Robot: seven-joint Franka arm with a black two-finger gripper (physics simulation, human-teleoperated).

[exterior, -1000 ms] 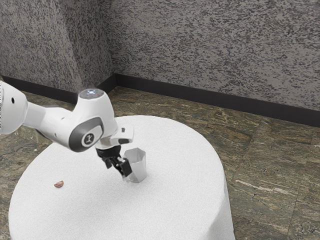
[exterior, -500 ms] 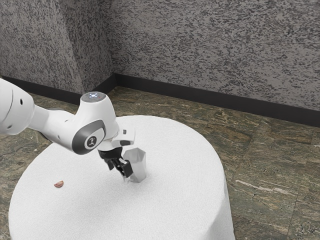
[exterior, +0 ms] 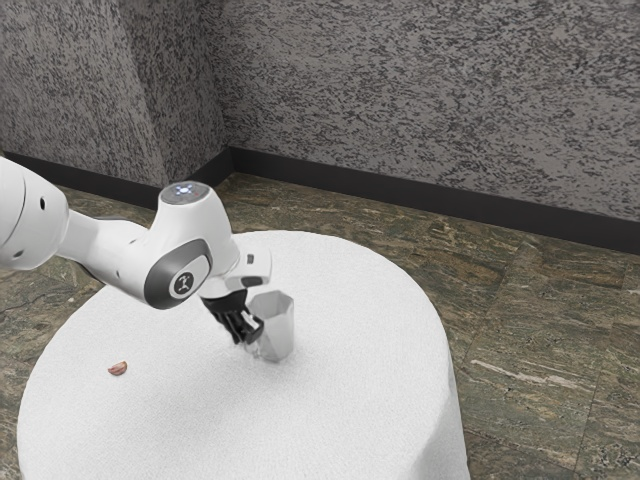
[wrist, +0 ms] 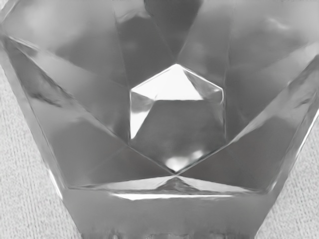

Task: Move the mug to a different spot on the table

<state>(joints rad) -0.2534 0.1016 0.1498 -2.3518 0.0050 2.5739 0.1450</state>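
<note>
A pale grey faceted mug (exterior: 275, 325) stands upright near the middle of the round white table (exterior: 350, 400). My black gripper (exterior: 243, 325) comes down at the side of the mug toward the exterior view's left, shut on the mug's wall at the rim. In the wrist view I look straight down into the mug (wrist: 174, 124); its hexagonal bottom lies directly under my hand and its near wall is closest to the gripper.
A small reddish-brown object (exterior: 118, 368) lies on the table toward the exterior view's left. White tabletop spreads out on the mug's right and in front of it. The table edge curves round, with a stone floor (exterior: 540, 300) beyond.
My hand has shifted slightly toward the mug and upward, and the fingers have closed onto its wall. The mug sits a touch higher than before.
</note>
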